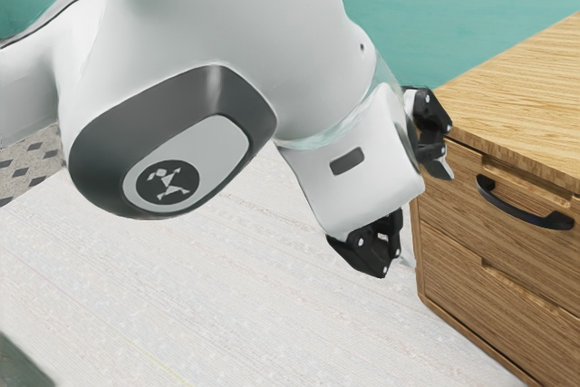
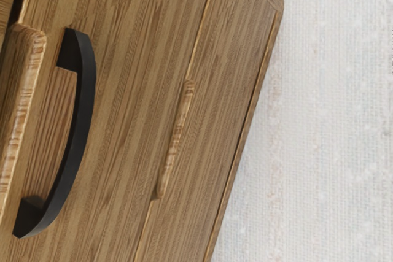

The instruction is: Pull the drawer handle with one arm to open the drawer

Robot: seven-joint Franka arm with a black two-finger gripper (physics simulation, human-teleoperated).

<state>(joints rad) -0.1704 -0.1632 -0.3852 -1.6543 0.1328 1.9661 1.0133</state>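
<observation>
You have one arm (image 1: 227, 61) in the exterior view, carrying one gripper (image 1: 419, 210) with two black fingers (image 1: 428, 120). They stand spread wide, one high and one low on the white hand, and they pinch nothing. There is one wooden cabinet (image 1: 517, 88) at the exterior view's right, with two drawer fronts showing on it. The upper drawer front (image 1: 458, 189) bears the single black drawer handle (image 1: 521, 213). The lower drawer front (image 1: 489, 305) bears one narrow wooden strip (image 2: 175, 145), which you can see clearly in the wrist view. The pale surface (image 1: 227, 296) under the arm and the teal wall (image 1: 453, 6) behind it make up most of the rest of the scene. The cabinet is cut off by the exterior view's right and lower edges, so you cannot see its full width or its base. The arm's bulky joint covers much of the pale surface. The lower finger hangs below the hand's body, and its tip is easy to make out. The upper finger overlaps the cabinet's near corner, and you cannot tell whether it touches the wood. At that near corner the upper drawer front appears level with the lower one. The drawer handle lies across the upper front, toward the exterior view's right of the gripper. It is apart from both fingers and not between them. In the wrist view it shows as a dark curved bar with both ends fixed to the wood, close beside the cabinet top's overhanging edge.
</observation>
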